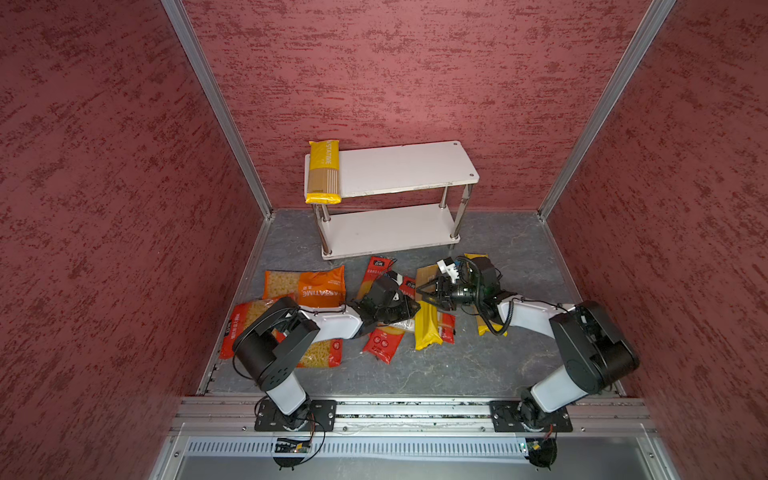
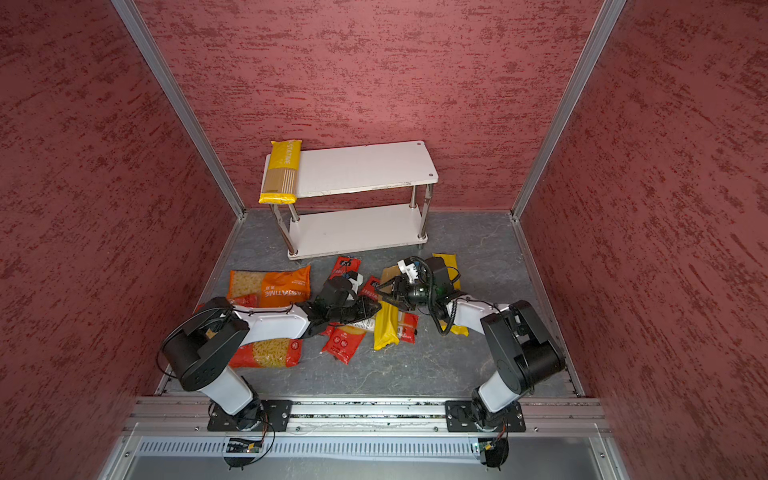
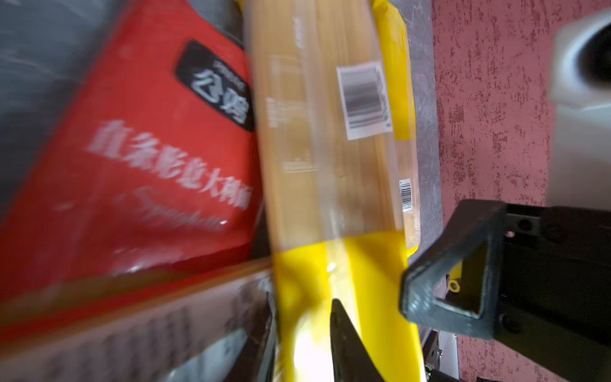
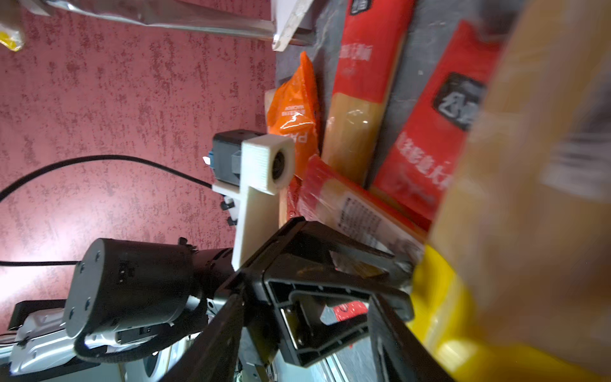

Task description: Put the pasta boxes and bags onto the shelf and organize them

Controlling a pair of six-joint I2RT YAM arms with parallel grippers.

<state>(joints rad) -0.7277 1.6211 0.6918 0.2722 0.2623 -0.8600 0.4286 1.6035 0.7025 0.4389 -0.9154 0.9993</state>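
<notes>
The left jaws stand narrow at the yellow spaghetti pack (image 1: pixel 428 332), hold uncertain, lying across red spaghetti bags (image 1: pixel 382 343) on the surface (image 1: pixel 415 374) before the shelf (image 1: pixel 407 166), and the right jaws gape just beside, so they may clash or the pack slip.

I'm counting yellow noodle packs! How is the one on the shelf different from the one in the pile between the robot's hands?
The shelf pack lies alone on the shelf, on its top board. The pile pack lies down on the floor, partly over a red bag. The shelf pack shows its PASTATIME name, while the pile pack shows a barcode in the left wrist view. Both are long and yellow, with spaghetti showing in the middle.
</notes>
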